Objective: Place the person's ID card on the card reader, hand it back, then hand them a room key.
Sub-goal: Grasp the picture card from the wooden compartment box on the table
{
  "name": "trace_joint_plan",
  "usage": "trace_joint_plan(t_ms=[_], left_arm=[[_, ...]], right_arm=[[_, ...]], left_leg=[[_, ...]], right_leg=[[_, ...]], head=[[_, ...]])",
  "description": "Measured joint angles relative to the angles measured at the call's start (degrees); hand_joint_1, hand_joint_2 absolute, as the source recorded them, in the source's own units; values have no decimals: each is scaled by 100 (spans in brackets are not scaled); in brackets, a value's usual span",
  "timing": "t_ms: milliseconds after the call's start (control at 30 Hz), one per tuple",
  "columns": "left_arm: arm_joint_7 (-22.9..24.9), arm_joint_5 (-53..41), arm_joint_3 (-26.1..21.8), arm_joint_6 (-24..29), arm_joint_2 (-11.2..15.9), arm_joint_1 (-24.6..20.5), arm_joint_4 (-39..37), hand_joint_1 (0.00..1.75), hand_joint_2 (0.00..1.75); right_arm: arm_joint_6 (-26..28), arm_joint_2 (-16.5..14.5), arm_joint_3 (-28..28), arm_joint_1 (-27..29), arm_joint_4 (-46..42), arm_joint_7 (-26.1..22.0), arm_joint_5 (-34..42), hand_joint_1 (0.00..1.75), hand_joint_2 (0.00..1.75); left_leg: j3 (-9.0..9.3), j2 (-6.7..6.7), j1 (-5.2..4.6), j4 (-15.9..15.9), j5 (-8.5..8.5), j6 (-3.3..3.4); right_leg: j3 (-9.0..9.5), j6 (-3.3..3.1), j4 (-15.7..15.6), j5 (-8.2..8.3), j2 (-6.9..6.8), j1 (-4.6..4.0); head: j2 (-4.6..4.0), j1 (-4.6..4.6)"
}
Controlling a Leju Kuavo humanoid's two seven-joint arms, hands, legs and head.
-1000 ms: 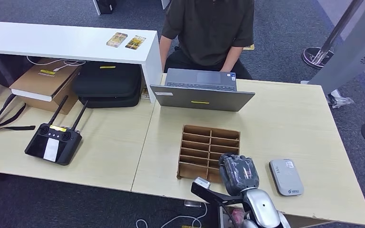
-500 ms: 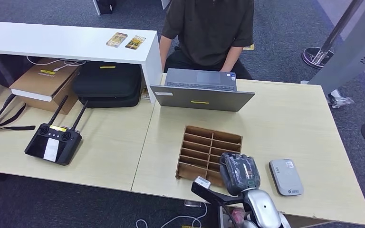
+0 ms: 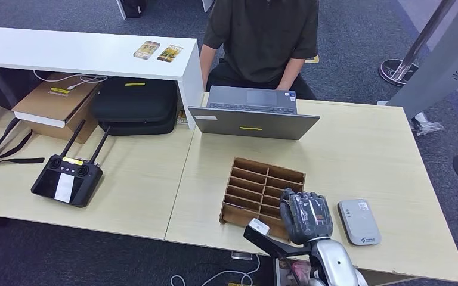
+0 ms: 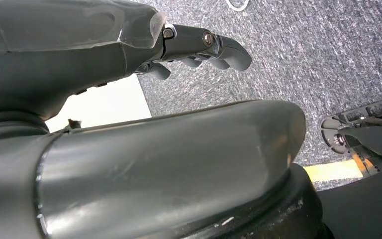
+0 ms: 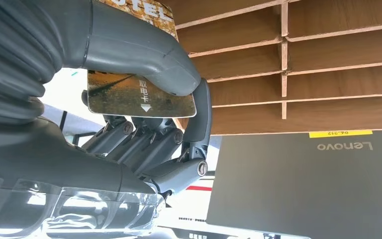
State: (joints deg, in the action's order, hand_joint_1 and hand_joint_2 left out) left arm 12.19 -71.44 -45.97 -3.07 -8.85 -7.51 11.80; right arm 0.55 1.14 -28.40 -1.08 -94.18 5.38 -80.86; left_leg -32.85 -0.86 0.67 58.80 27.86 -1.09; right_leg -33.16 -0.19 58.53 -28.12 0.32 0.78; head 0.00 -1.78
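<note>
Your right hand (image 5: 129, 124) is pinching a glossy brown-and-gold hotel key card (image 5: 139, 94) between thumb and fingers, just above the brown slotted cardboard card rack (image 3: 262, 190) on the counter (image 3: 358, 155). Though the thumb lies across the middle of the card, it could be slipping or snagging on a divider as you lift nearly straight up. Your left hand (image 4: 199, 47) is hanging empty over the carpet, fingers loosely apart.

Card reader (image 3: 359, 221) right of wooden organizer (image 3: 262, 190), laptop (image 3: 254, 115) behind.

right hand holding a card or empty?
Holding. The right hand pinches a room key card between thumb and fingers, in front of the wooden organizer.
</note>
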Motion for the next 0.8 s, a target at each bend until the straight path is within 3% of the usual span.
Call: trace_joint_plan(t_ms=[433, 800], left_arm=[[3, -65, 37, -70, -3, -32, 0, 0, 0], [3, -49, 42, -67, -2, -30, 0, 0, 0]], right_arm=[[184, -9, 112, 155, -285, -3, -87, 175, 175], [1163, -84, 487, 388, -982, 103, -213, 175, 175]], left_leg=[[0, 0, 0, 0, 0, 0], [0, -1, 0, 0, 0, 0]], right_leg=[[0, 0, 0, 0, 0, 0], [0, 0, 0, 0, 0, 0]], head=[[0, 1], [0, 1]])
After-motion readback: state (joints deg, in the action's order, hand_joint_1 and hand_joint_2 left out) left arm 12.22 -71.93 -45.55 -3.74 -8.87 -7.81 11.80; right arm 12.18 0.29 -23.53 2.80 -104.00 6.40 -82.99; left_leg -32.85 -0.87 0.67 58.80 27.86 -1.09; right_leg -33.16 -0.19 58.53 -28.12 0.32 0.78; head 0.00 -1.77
